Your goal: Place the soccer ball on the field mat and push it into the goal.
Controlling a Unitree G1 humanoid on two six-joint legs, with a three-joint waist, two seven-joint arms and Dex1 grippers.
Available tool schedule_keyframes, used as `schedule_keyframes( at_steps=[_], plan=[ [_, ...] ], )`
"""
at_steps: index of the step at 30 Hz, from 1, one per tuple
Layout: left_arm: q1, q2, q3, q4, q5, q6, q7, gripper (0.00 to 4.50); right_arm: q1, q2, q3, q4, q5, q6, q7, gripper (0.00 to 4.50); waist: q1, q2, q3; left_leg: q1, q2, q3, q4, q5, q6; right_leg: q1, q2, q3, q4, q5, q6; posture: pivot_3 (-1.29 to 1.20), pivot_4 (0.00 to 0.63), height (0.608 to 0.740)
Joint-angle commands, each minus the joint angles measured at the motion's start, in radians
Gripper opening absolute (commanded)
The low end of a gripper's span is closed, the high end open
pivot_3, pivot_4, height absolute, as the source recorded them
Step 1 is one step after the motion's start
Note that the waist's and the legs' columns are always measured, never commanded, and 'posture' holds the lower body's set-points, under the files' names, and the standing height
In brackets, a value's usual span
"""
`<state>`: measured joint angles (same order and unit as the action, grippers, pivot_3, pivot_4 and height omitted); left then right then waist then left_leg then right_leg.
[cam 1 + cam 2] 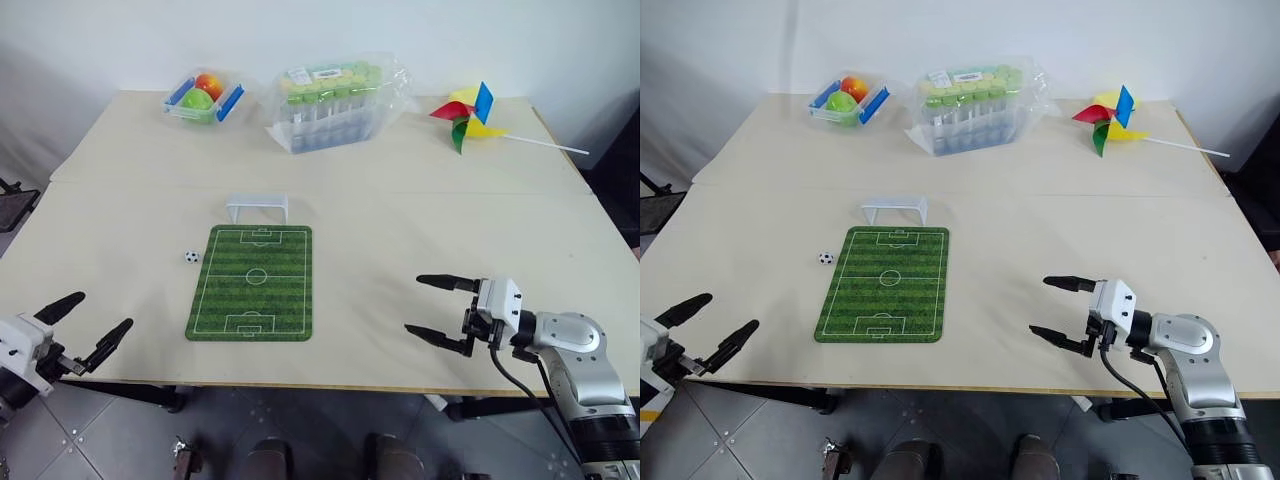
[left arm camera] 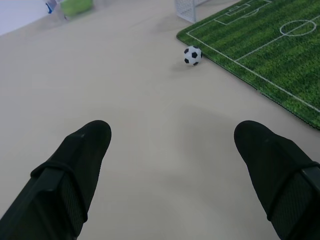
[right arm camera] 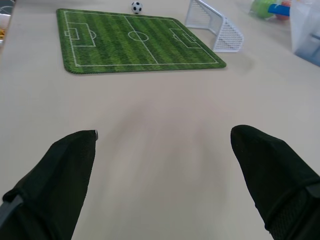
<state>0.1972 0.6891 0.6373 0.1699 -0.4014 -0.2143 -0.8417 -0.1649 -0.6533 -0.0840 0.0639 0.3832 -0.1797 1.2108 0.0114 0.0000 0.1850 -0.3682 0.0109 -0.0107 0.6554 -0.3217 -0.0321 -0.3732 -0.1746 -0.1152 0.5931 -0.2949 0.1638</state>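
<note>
While the soccer ball hugs the field mat's left edge, bare table surrounds both.

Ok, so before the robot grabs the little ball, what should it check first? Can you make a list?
1. Soccer ball on the table, nothing on top of it: ok.
2. Ball already on the field mat: not ok, it sits on the table just beside the mat's left edge.
3. Left pincer open and holding nothing: ok.
4. Right pincer open and holding nothing: ok.
5. Goal upright at the mat's far end: ok.
6. Mat free of other things so the ball can roll: ok.
</note>
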Motion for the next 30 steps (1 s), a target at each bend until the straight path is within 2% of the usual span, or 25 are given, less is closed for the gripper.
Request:
schedule_keyframes(
  at_steps=[1,4,6,8,12,17,23,27,30],
  plan=[
    [0.007,0.015,0.017,-0.041,-0.019,0.014,0.009,4.49,0.013,-0.009,-0.011,-0.018,0.029,-0.01,0.024,4.5,0.0,0.0,0.0,0.0,0.0,0.0,0.0,0.0,0.0,0.0,0.0,0.0,0.0,0.0,0.0,0.0,0.15,0.74],
    [0.036,-0.02,0.06,-0.053,-0.083,0.061,0.02,4.49,0.023,0.014,0.006,-0.069,0.069,0.032,0.035,4.5,0.0,0.0,0.0,0.0,0.0,0.0,0.0,0.0,0.0,0.0,0.0,0.0,0.0,0.0,0.0,0.0,0.15,0.74],
    [0.092,-0.058,0.122,-0.052,-0.197,0.14,-0.003,4.49,0.025,0.065,0.013,-0.141,0.128,0.072,-0.002,4.5,-0.014,0.0,0.0,0.0,0.001,0.0,0.0,-0.001,-0.001,0.0,0.001,0.001,0.0,0.0,0.0,0.0,0.15,0.74],
    [0.124,-0.086,0.164,-0.039,-0.246,0.185,0.013,4.49,0.024,0.111,0.004,-0.196,0.17,0.09,-0.034,4.5,-0.021,0.0,0.0,0.001,0.004,0.002,0.0,-0.002,-0.002,-0.001,0.003,0.002,0.0,0.0,-0.002,0.0,0.15,0.74],
    [0.165,-0.128,0.206,0.029,-0.237,0.162,0.04,4.49,0.006,0.178,-0.012,-0.25,0.204,0.095,-0.094,4.5,-0.014,-0.001,0.0,0.001,0.005,0.002,0.002,-0.002,-0.002,-0.002,0.005,0.002,0.001,0.001,-0.002,0.0,0.15,0.74],
    [0.154,-0.166,0.164,0.007,-0.204,0.12,0.056,4.49,-0.035,0.176,-0.011,-0.238,0.211,0.129,-0.105,4.5,0.0,-0.002,-0.001,-0.001,0.005,0.003,0.007,-0.004,0.0,-0.001,0.005,0.004,0.001,0.002,-0.003,0.0,0.15,0.74],
    [-0.024,-0.12,0.03,-0.121,-0.178,0.23,0.147,4.49,-0.052,0.165,-0.016,-0.217,0.187,0.135,-0.107,4.5,0.016,-0.003,-0.002,-0.001,0.005,0.003,0.009,-0.004,-0.001,-0.002,0.005,0.004,0.004,0.002,-0.004,0.0,0.15,0.74],
    [-0.323,-0.07,-0.14,-0.029,-0.1,0.332,0.206,4.49,-0.052,0.163,-0.009,-0.216,0.165,0.129,-0.113,4.5,0.014,-0.003,-0.002,0.0,0.005,0.004,0.009,-0.004,-0.001,-0.002,0.006,0.006,0.006,0.002,-0.004,0.0,0.15,0.74],
    [-0.469,-0.057,-0.219,0.098,-0.037,0.348,0.204,4.49,-0.052,0.168,0.003,-0.232,0.159,0.137,-0.128,4.5,0.008,-0.003,-0.002,0.0,0.005,0.005,0.01,-0.004,-0.001,-0.003,0.006,0.006,0.008,0.002,-0.004,0.0,0.15,0.74]
  ],
)
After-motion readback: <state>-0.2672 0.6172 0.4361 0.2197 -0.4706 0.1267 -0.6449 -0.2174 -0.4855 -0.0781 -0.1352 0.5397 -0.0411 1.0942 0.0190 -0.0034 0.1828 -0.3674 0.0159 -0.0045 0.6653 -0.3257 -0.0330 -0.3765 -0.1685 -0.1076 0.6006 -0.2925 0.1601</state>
